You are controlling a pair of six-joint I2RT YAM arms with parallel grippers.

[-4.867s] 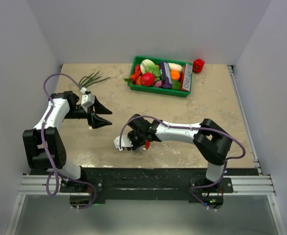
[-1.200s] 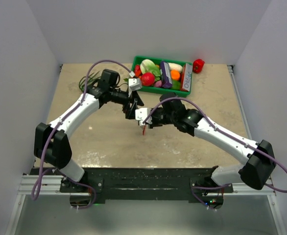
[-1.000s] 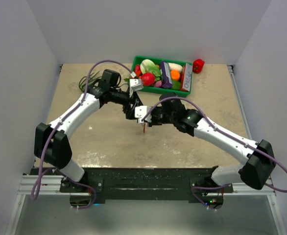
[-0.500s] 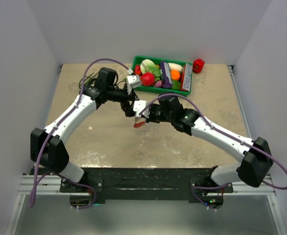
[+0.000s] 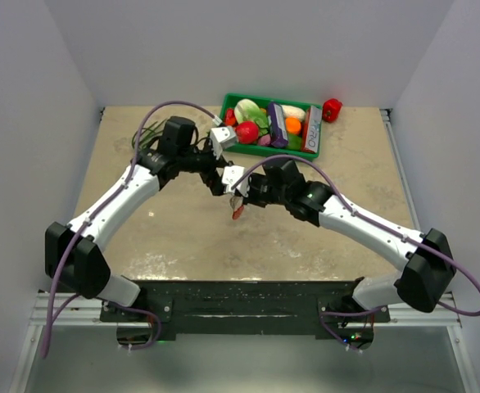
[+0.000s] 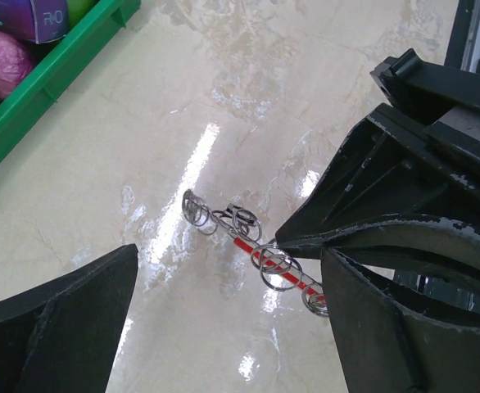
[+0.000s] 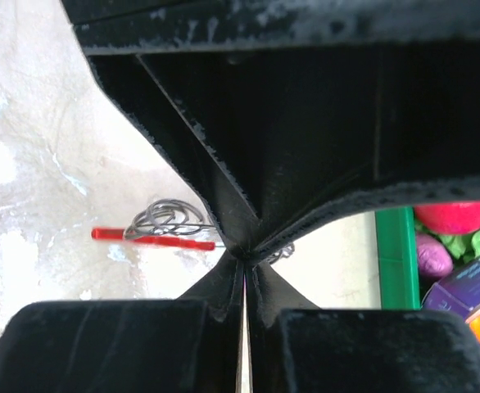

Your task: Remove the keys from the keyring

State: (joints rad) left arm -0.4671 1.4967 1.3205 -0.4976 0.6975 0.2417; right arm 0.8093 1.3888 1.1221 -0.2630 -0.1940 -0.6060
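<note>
My right gripper (image 5: 238,196) is shut on the keyring (image 6: 281,268) and holds the bunch well above the tabletop. The bunch shows as several thin silvery loops strung along a red straight tag (image 6: 266,260), and the tag (image 5: 237,211) hangs below the right fingertips. In the right wrist view the loops (image 7: 168,218) and red tag (image 7: 154,237) lie left of the pinched right gripper (image 7: 244,255). The keys are too small to tell apart from the loops. My left gripper (image 6: 230,250) stands wide open with the bunch between its fingers, touching nothing. From above, the left gripper (image 5: 220,176) sits right against the right one.
A green basket (image 5: 264,150) of toy vegetables and a box stands at the back middle, close behind both grippers; its wall (image 6: 52,78) shows in the left wrist view. A red toy pepper (image 5: 332,109) lies beside it on the right.
The left arm has reached further in, bringing its open jaws around the bunch. The right gripper rose and shifted slightly right and back, and the red tag swung under it.
</note>
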